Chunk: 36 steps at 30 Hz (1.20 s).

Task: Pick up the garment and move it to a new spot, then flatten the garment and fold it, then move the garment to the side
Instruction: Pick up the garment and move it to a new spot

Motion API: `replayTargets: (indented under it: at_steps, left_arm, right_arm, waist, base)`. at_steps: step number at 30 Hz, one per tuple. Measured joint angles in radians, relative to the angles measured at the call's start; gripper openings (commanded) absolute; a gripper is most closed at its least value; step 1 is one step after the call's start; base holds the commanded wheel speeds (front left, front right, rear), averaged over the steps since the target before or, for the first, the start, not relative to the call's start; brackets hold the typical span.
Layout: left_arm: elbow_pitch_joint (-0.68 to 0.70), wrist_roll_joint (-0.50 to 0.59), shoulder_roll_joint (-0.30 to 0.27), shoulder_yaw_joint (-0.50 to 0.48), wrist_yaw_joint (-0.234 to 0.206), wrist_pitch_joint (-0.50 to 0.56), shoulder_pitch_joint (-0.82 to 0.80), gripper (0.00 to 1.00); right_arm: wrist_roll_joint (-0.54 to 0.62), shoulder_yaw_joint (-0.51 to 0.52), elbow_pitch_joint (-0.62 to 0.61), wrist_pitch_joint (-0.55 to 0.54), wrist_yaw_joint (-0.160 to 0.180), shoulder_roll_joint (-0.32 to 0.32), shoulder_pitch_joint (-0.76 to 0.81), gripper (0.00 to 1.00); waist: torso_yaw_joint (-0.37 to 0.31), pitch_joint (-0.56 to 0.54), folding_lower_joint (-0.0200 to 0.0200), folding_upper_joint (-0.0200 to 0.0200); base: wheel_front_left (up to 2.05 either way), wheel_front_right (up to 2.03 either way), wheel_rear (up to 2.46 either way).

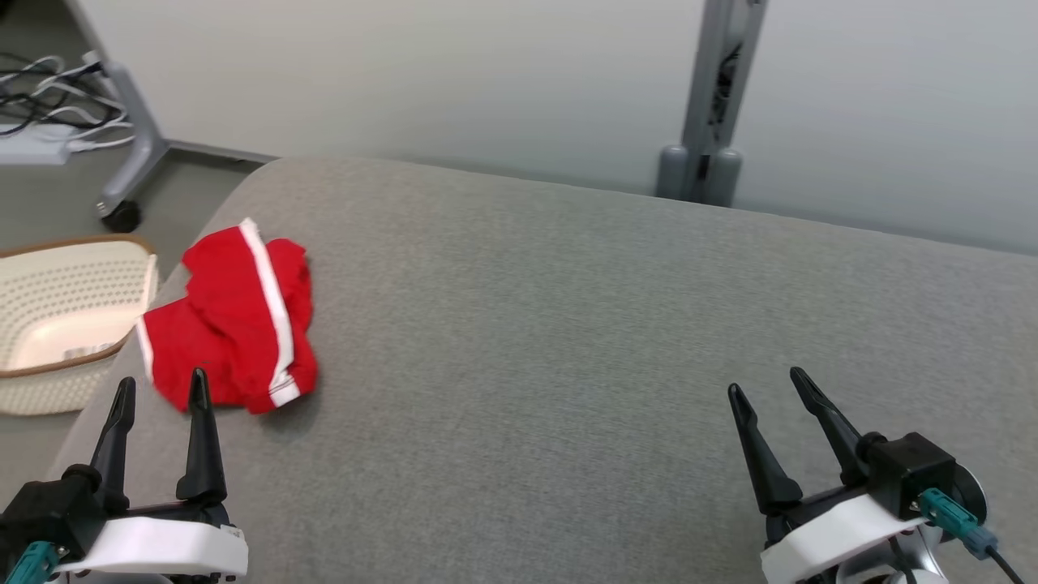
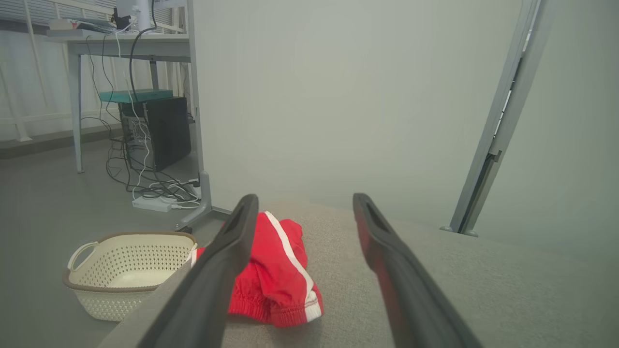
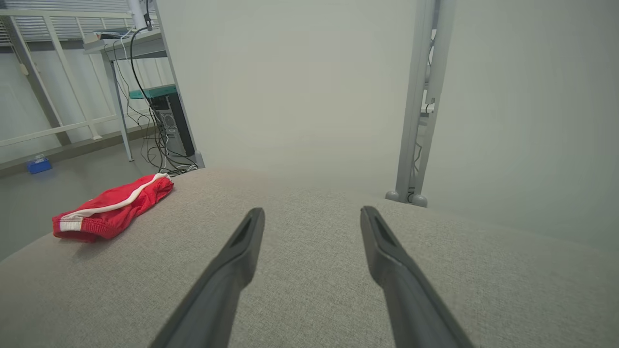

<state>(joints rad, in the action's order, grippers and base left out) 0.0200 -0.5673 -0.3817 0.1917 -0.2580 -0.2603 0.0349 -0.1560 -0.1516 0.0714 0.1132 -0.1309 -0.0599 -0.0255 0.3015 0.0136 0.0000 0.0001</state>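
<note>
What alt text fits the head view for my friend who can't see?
A crumpled red garment with white stripes lies near the left edge of a grey padded surface, just beyond the open left gripper. The open right gripper is at lower right; a cream basket sits off to the left.

Both arms sit low, left gripper and right gripper pointing forward, jaws wide apart.

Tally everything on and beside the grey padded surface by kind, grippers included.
Red shorts: 1
Cream perforated basket: 1
Grippers: 2, the left gripper and the right gripper, both open
Total: 4
</note>
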Motion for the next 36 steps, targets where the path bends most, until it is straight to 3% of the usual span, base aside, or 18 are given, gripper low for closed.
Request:
replayTargets:
  at_steps: [7, 21, 29, 36]
  left_arm:
    - [-0.01, 0.013, 0.024, -0.02, 0.021, 0.0, 0.0, 1.0]
    - [-0.008, 0.058, 0.044, -0.054, 0.047, 0.0, -0.045, 1.0]
    - [0.015, 0.084, -0.047, -0.079, 0.08, 0.052, -0.308, 1.0]
    - [-0.274, 0.062, -0.105, -0.018, 0.175, 0.23, -0.495, 1.0]
  right_arm:
    - [-0.011, -0.029, 0.015, 0.001, 0.0, -0.007, -0.025, 1.0]
    - [-0.02, -0.044, 0.033, 0.01, 0.0, -0.016, -0.043, 1.0]
    - [-0.018, -0.044, 0.01, 0.006, 0.0, -0.018, -0.068, 1.0]
    - [-0.015, -0.055, 0.002, -0.005, 0.0, -0.034, -0.099, 1.0]
  waist:
    - [0.06, 0.006, 0.0, 0.0]
    - [0.04, 0.019, 0.0, 0.0]
    - [0.001, 0.064, 0.0, 0.0]
    - [-0.053, 0.124, 0.0, 0.0]
  base:
    - [0.0, 0.0, 0.0]
    - [0.0, 0.0, 0.0]
    - [0.0, 0.0, 0.0]
    - [0.0, 0.0, 0.0]
